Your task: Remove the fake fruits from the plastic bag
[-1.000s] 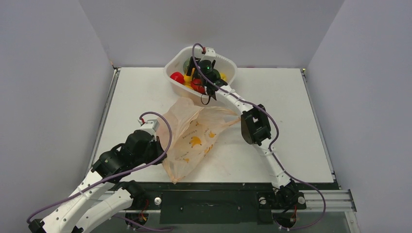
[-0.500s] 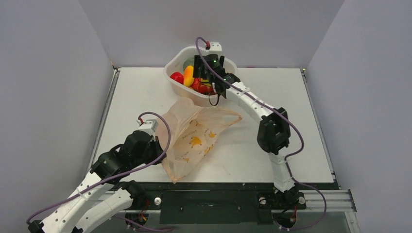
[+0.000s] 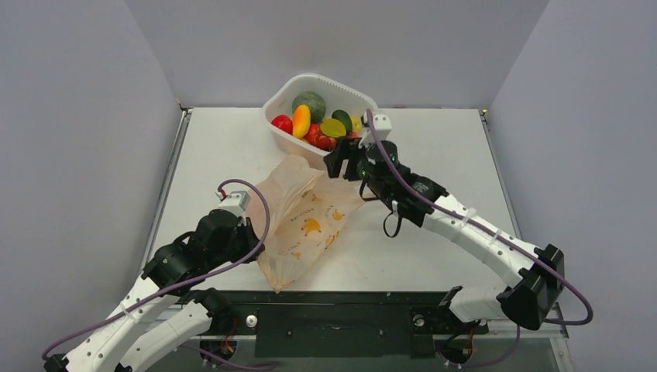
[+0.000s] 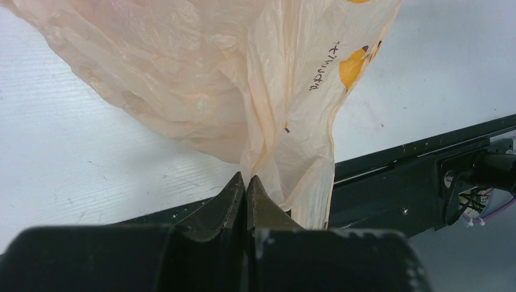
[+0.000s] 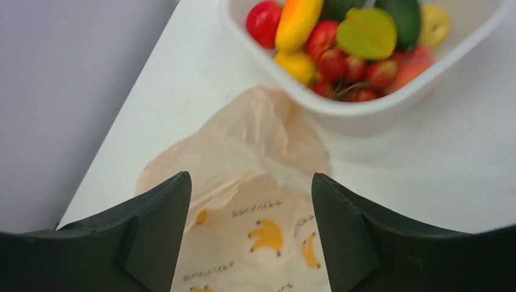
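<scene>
The peach plastic bag (image 3: 306,221) with banana prints stands partly open on the white table, its near edge at the table front. My left gripper (image 3: 257,249) is shut on a fold of the plastic bag (image 4: 231,79), the fingertips (image 4: 246,180) pinching the film. My right gripper (image 3: 339,163) hovers open and empty above the far end of the plastic bag (image 5: 255,207), between it and the tub. The fake fruits (image 3: 321,125) are heaped in the white tub, red, orange-yellow and yellow-green pieces (image 5: 341,42). No fruit shows through the bag.
The white rounded tub (image 3: 329,77) stands at the back centre of the table, its rim (image 5: 365,112) close to the bag's far end; a dark-green melon (image 3: 310,103) sits among the fruits. The black front rail (image 4: 420,152) runs along the near edge.
My right gripper has pulled out of the tub and come back toward me, over the bag's far end, its elbow swinging low to the right. The left gripper and bag have stayed put.
</scene>
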